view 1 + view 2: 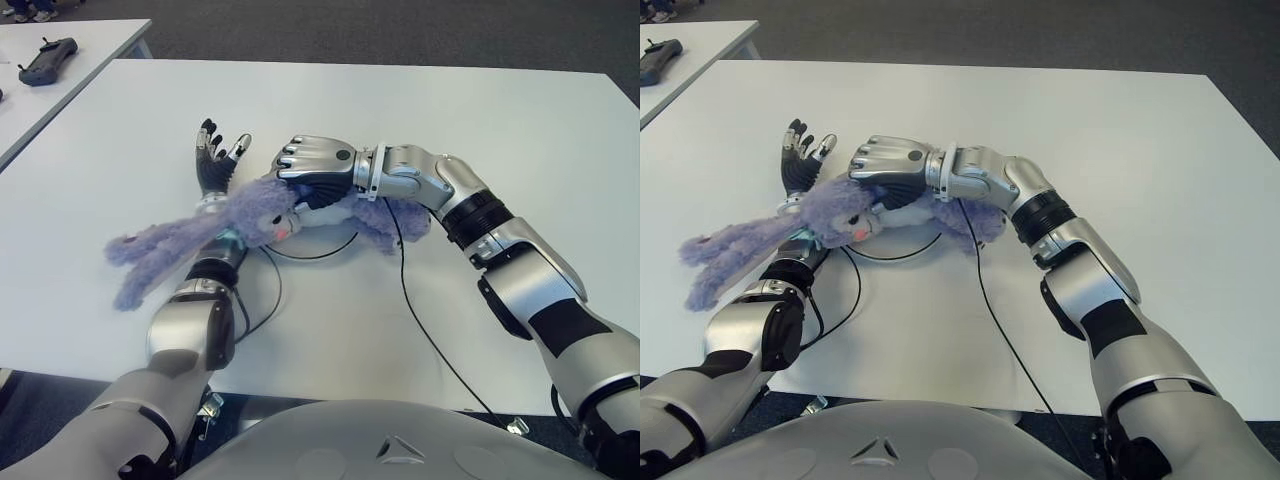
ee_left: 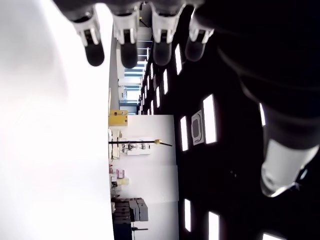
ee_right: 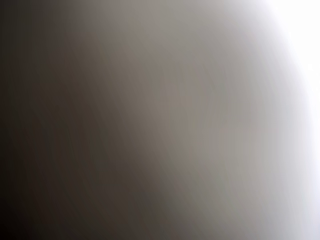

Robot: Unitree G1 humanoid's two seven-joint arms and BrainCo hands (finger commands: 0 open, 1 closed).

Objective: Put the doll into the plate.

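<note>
Doll (image 1: 250, 212) is a purple plush with long floppy limbs, sprawled across the white table (image 1: 520, 130) with its head and body draped over the left forearm, and 2 limbs trailing off to the robot's left. Its other end runs under the right wrist toward a fuzzy purple bit on the right side.

Right hand (image 1: 312, 163) sits palm-down on top of the doll's body, fingers curled over it, though I can't tell if they're really clamped on the plush or just pressing on it. The right wrist view is totally blocked, so no help there.

Left hand (image 1: 216, 157) is on edge, thumb up, on the far side of the doll, fingers spread and pointing away from the robot, nothing in it. The left wrist view backs that up: fingertips (image 2: 128, 52) straight and apart.

Plate (image 1: 322, 238) is white and mostly buried under the doll and right hand, only a bit of rim showing, with a black cable (image 1: 420, 320) looping along its near edge. A dark controller (image 1: 45, 60) sits on the next table.
</note>
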